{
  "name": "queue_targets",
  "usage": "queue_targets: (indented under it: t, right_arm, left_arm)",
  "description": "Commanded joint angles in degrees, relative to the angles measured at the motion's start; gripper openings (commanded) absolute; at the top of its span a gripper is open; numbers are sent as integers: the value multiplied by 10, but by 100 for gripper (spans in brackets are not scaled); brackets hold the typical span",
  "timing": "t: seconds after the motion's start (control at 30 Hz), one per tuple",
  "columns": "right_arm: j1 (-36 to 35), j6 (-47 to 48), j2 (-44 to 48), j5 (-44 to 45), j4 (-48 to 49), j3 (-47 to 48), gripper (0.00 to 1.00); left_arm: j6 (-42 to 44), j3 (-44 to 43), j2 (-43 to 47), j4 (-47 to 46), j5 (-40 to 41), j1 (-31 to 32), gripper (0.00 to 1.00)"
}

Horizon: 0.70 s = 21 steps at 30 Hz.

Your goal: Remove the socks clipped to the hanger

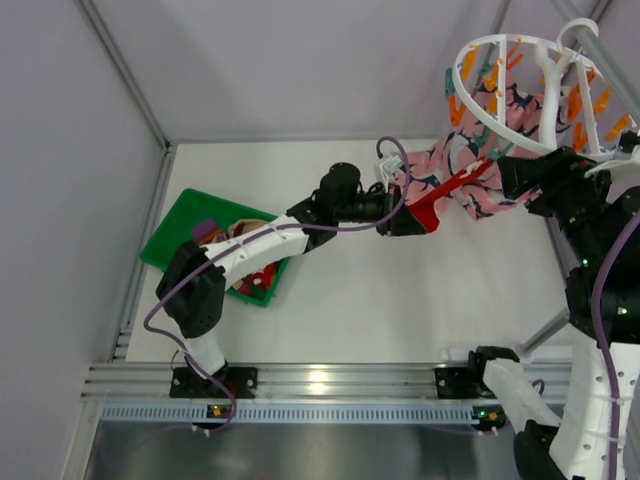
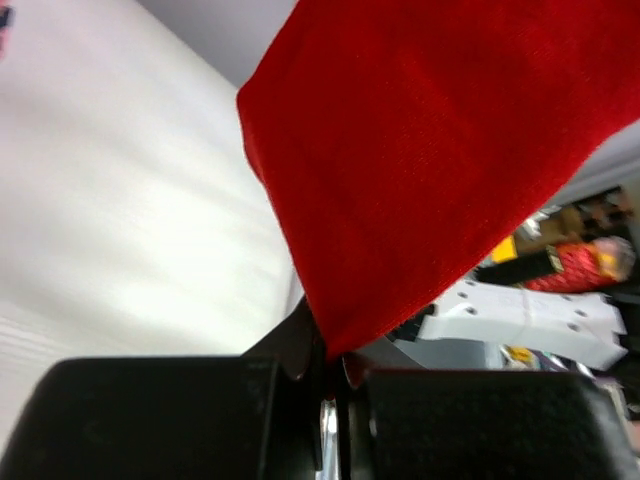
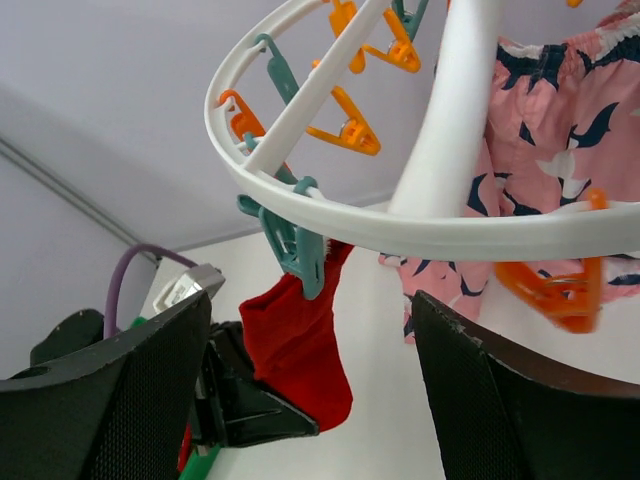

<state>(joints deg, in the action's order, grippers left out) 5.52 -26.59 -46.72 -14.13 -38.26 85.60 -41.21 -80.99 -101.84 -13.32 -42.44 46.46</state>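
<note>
- The hanger (image 3: 450, 228) hangs above the table's far right corner, with a pink cloth (image 1: 480, 180) clipped on.
- The red sock (image 3: 295, 345) is not yet free: a teal peg (image 3: 297, 250) holds it.
- Left gripper (image 2: 330, 375) is clenched on the sock's tip. Right gripper (image 3: 312, 320) is spread wide under the ring, holding nothing.
- Socks seem to lie in the green tray (image 1: 178, 225), so the task looks partly done.
- Grey walls (image 1: 300, 60) surround a white table (image 1: 400, 300).

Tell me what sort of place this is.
Probably a lab robot test cell, not a home: a white table fenced by grey frame poles, robot arms bolted to a metal rail at its edge, and a hanger hung there with a red sock clipped on.
</note>
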Motion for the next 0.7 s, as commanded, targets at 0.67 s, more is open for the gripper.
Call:
queue_targets:
  t: [0.67]
  right_arm:
    - [4,15,-29,44,-60,62,75]
  left_arm:
    - [252,-37,32,65,448,123,0]
